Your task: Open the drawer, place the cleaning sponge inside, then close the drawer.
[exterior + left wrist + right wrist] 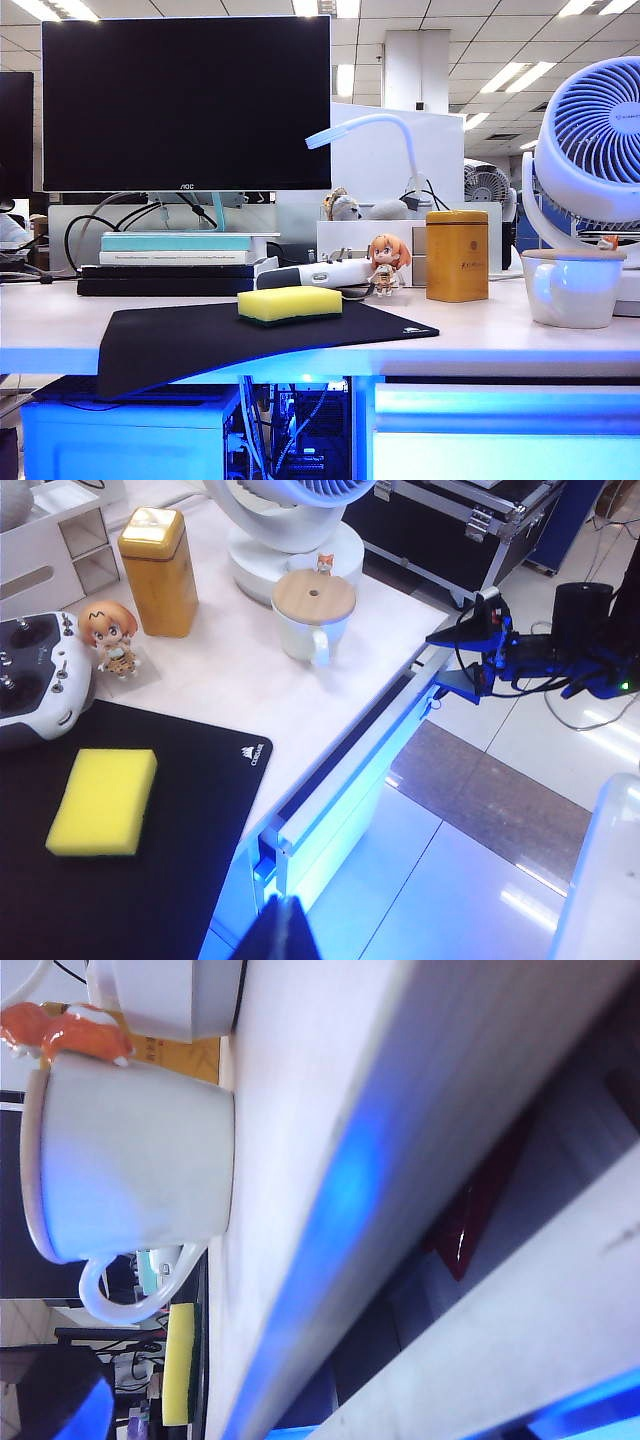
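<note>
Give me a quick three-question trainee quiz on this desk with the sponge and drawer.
1. True or false: the sponge lies inside the drawer.
2. What covers the white mug? A) a wooden lid B) a sponge C) nothing
3. Which gripper is at the drawer front?

Key:
1. False; it lies on the black mat.
2. A.
3. The right gripper, open. The left gripper hangs shut near the desk's front edge.
</note>
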`<state>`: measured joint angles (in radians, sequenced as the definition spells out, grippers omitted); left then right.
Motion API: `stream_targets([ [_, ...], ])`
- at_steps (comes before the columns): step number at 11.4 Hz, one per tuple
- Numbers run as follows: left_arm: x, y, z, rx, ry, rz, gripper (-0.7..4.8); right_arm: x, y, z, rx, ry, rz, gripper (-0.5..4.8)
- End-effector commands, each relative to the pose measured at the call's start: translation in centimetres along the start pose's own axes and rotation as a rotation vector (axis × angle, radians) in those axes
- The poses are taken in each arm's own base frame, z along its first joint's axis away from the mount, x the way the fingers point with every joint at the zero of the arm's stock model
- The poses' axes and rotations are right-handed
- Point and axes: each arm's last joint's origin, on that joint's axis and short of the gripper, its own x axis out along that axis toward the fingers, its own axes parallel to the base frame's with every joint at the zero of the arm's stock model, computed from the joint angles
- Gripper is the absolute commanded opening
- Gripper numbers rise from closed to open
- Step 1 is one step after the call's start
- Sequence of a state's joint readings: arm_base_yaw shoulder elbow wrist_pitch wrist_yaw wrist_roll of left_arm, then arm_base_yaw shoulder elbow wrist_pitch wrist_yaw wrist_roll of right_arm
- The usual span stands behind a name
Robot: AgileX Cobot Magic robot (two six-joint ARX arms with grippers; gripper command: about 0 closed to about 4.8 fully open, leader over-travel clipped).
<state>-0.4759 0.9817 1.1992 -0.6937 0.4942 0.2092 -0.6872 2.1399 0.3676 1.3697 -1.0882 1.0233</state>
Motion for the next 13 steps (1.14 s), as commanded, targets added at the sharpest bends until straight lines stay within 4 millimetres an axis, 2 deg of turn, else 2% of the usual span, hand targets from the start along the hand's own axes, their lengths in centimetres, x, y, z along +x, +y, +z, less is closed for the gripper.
stream_targets([
  [1,-0.1,-0.1,0.2,0.007,-0.013,-0.002,-0.05,-0.6,0.2,-0.7,-0.044,-0.002,0.008,4.79],
  [3,-0.1,-0.1,0.2,0.007,-0.013,-0.002,-0.05,-1.5,-0.1,-1.6,-0.013,-0.022,-0.017,4.79],
  [7,-0.1,-0.1,0.2,0.007,-0.013,-0.002,-0.05,-2.2,-0.3,-2.3,0.008,-0.055,-0.051,4.79],
  [13,-0.1,0.0,0.2,0.008,-0.013,-0.001,-0.05,-1.7,-0.2,-0.8,-0.027,-0.073,-0.033,4.79],
])
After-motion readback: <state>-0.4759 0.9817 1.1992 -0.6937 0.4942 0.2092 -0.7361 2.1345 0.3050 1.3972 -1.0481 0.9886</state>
